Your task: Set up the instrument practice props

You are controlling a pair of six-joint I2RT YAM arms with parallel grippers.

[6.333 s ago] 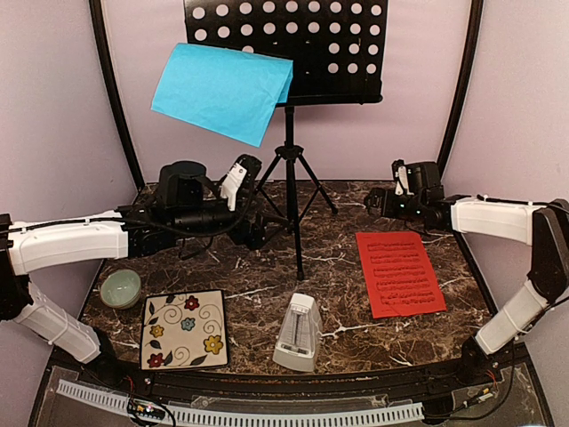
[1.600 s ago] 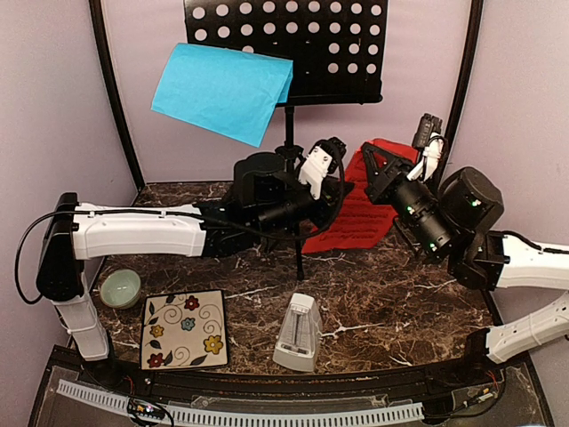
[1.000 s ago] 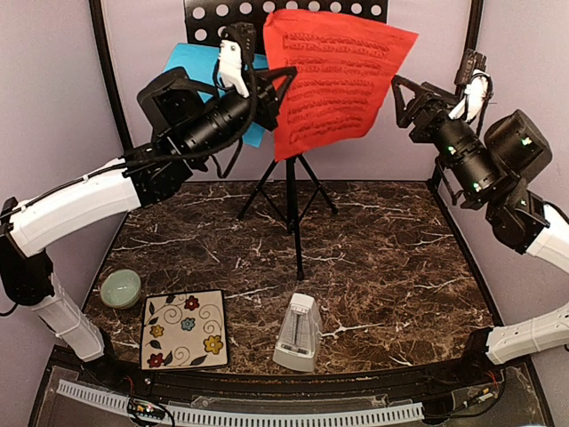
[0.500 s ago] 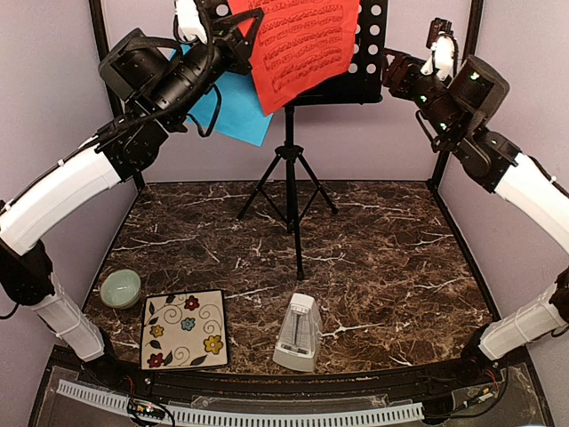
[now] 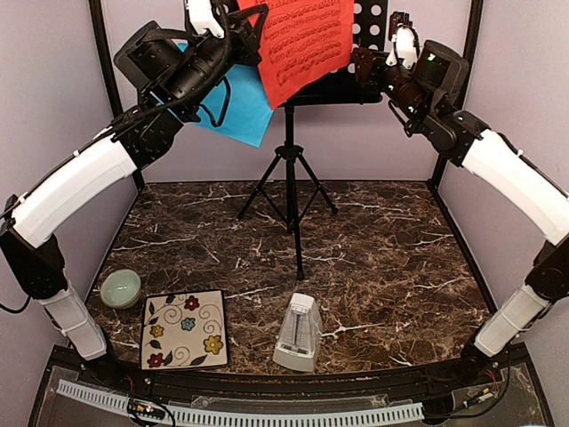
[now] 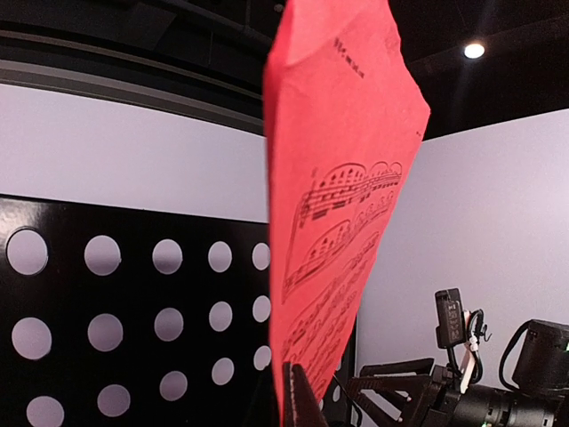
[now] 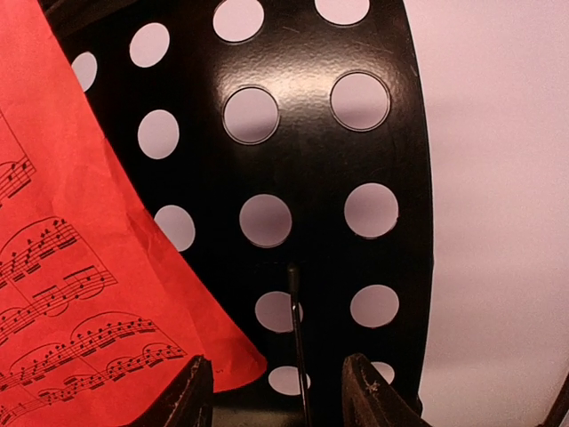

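The black music stand rises at the back on its tripod (image 5: 289, 178), its perforated desk (image 5: 372, 40) at the top. A blue sheet (image 5: 233, 102) leans on the desk's left side. My left gripper (image 5: 260, 20) is shut on the red music sheet (image 5: 302, 40) and holds it up against the desk. In the left wrist view the red sheet (image 6: 338, 178) stands at a slant out of the shut tips (image 6: 298, 396). My right gripper (image 5: 363, 64) is open at the desk's lower right. Its fingers (image 7: 369, 396) straddle a thin black wire arm (image 7: 298, 347), beside the red sheet's corner (image 7: 213, 356). The white metronome (image 5: 298, 334) stands near the front.
A pale green bowl (image 5: 120, 287) and a flower-patterned tile (image 5: 185, 329) lie at the front left of the dark marble table (image 5: 391, 267). Purple walls and black frame posts (image 5: 111, 80) close in the back and sides. The stand's tripod legs spread at the table's rear middle.
My left gripper has lifted the red sheet higher and set it against the desk. My right gripper has swung left and up to the desk's lower right, its jaws narrowing.
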